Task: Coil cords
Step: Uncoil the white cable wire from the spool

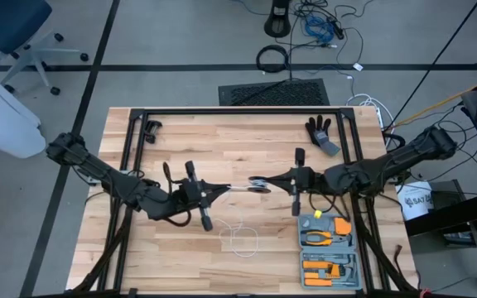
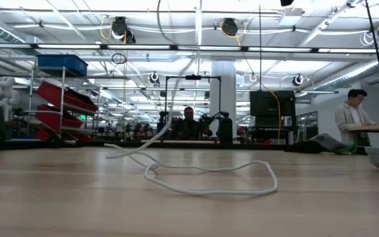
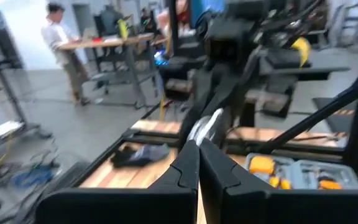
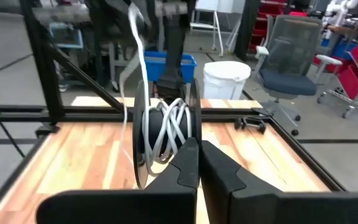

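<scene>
Meeting at worktop (image 1: 180,141) centre, both arms hold gear aloft. Right claw (image 1: 270,182) pinched shut on black reel (image 4: 160,134), several white turns wound on its hub. Left claw (image 1: 222,189) closed on white cord (image 2: 209,181) just beside reel. Cord's slack drops to worktop and lies in loose loop near front edge. Open tool case (image 1: 328,248) sits near right front corner, black glove (image 1: 321,132) toward back right.

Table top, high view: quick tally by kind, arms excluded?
White cord: 1
Reel, held up between the two grippers: 1
Black glove: 1
Grey tool case, open, orange-handled tools inside: 1
Small black clip-like item: 1
Total: 5
</scene>
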Available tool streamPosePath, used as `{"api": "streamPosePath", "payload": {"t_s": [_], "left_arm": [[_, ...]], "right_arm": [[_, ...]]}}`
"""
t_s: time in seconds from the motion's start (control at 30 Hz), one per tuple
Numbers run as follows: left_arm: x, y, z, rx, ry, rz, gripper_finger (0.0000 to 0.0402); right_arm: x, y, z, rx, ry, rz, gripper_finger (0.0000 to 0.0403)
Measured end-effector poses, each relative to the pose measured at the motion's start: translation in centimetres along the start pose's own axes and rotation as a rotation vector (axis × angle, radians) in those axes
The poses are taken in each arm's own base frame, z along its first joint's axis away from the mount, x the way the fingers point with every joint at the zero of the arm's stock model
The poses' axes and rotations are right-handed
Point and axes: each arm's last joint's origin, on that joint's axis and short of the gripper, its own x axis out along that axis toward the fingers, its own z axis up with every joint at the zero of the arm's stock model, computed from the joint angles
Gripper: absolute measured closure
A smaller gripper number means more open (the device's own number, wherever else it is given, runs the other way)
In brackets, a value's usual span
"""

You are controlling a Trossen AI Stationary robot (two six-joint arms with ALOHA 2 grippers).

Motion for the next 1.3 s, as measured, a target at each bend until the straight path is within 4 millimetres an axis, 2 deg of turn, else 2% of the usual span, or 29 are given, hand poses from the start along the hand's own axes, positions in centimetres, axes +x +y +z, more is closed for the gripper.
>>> {"api": "streamPosePath", "payload": {"t_s": [0.27,0.5,0.7,0.9,1.07,1.3], "left_arm": [[1.8,-0.5,-0.2,-0.056,-0.076,-0.139,0.04],[4.2,-2.2,-2.8,-0.045,-0.062,-0.239,0.0401],[5.2,-3.2,-5.6,-0.012,0.066,-0.257,0.0401],[4.8,-2.8,-7.9,0.055,0.297,-0.236,0.0397],[3.9,-2.4,-8.9,0.039,0.434,-0.211,0.0361],[2.6,-2.5,-9.1,0.078,0.504,-0.208,0.0263]], "right_arm": [[1.6,-0.5,-0.7,0.001,0.012,-0.051,0.0403],[2.4,-1.2,-0.5,0.021,-0.028,-0.092,0.0403],[2.1,-1.5,0.2,0.006,-0.072,-0.094,0.0403],[0.8,-2.0,1.5,0.007,-0.14,-0.088,0.0403],[-0.7,-2.3,2.4,0.008,-0.174,-0.048,0.0403],[-1.6,-2.2,2.5,0.038,-0.159,0.093,0.0403]]}}
